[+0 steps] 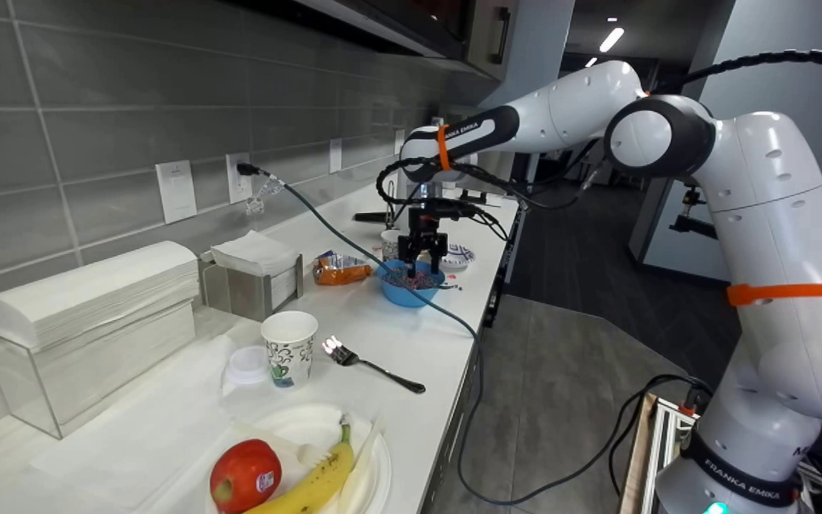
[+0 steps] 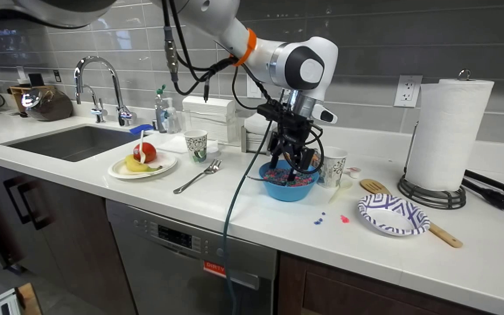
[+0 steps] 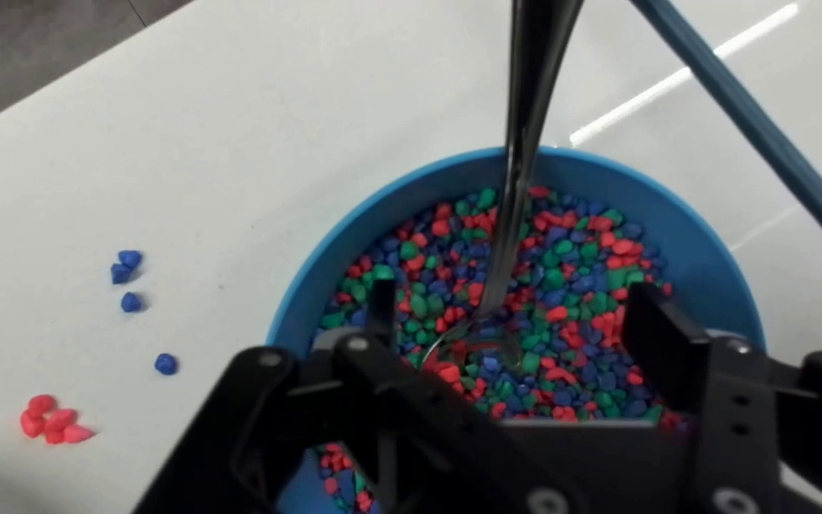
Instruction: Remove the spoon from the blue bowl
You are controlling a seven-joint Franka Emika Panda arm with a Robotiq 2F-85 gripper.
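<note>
Had a grey tiled wall (image 1: pixel 140 78) behind a white counter (image 2: pixel 488 240) with a sink (image 2: pixel 77 143), dark cupboards (image 2: pixel 72 249) and a dishwasher (image 2: pixel 147 249) below. Opened onto grey floor (image 1: pixel 554 357), with a bright ceiling light (image 1: pixel 611 39) beyond.

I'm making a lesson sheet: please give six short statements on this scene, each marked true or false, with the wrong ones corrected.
1. The handle of the spoon reaches past the rim of the blue bowl. True.
2. The tool is shut. False: in the wrist view the tool stands open, with the spoon showing between its jaws.
3. The banana lies on the white plate. True.
4. Every pebble is inside the bowl. False: blue pebbles and red pebbles also lie on the counter.
5. The fork stands upright. False: the fork lies flat on the counter.
6. The roll of paper towels stands upright. True.
</note>
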